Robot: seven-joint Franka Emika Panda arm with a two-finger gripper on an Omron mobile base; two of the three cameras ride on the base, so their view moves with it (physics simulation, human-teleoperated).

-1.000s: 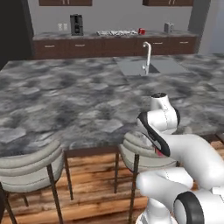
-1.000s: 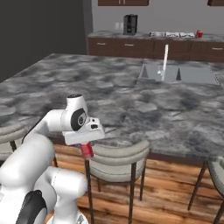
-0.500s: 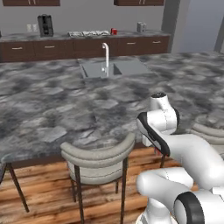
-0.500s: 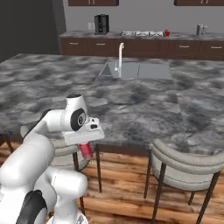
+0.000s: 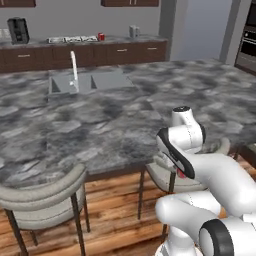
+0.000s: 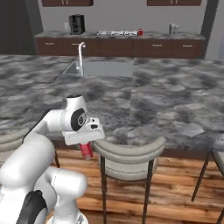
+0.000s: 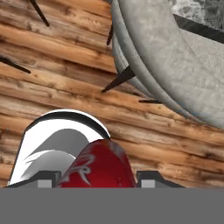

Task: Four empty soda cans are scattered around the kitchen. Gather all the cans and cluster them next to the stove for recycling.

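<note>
Base drove right | fingers (image 7: 96, 183) hold soda can (image 7: 99, 166) | lettering unreadable

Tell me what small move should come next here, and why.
Probably keep driving right along the island with the grip unchanged. The pincer is shut on a soda can, carried low beside the stool, while the stove and another can sit far across the island.

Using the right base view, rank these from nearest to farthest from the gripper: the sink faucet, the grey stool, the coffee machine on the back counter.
1. Grey stool: just right of the gripper, which holds a red soda can below the island's edge.
2. Sink faucet: on the island, beyond the arm.
3. Coffee machine: on the back counter, at its left end.
</note>
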